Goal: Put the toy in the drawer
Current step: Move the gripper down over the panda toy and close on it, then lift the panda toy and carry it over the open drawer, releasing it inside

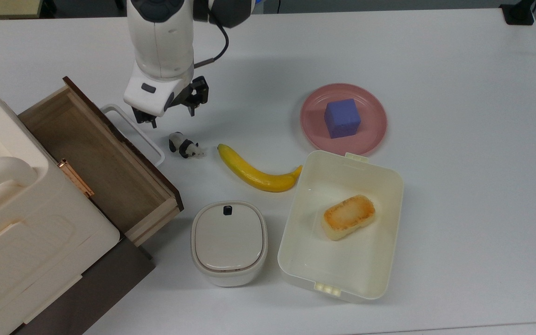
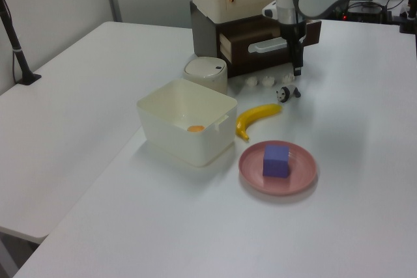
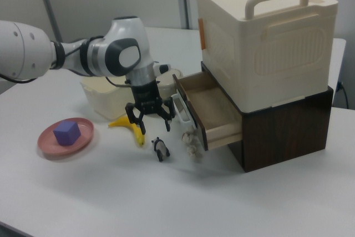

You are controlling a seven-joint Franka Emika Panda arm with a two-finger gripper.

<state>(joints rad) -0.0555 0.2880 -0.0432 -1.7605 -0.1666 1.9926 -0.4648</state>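
Top view: we see our gripper (image 1: 171,116), fingers apart, empty, just beside the toy (image 1: 185,145).
Left view: the toy (image 2: 287,93) stands on the table, outside the open drawer (image 2: 257,41).
Right view: we judge the approach underway; next we centre, descend and close.

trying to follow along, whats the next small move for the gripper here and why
Probably lower the gripper straight onto the toy and then close. Its fingers are open and empty, it hangs just above the toy in the right view, and the drawer already stands open beside it.
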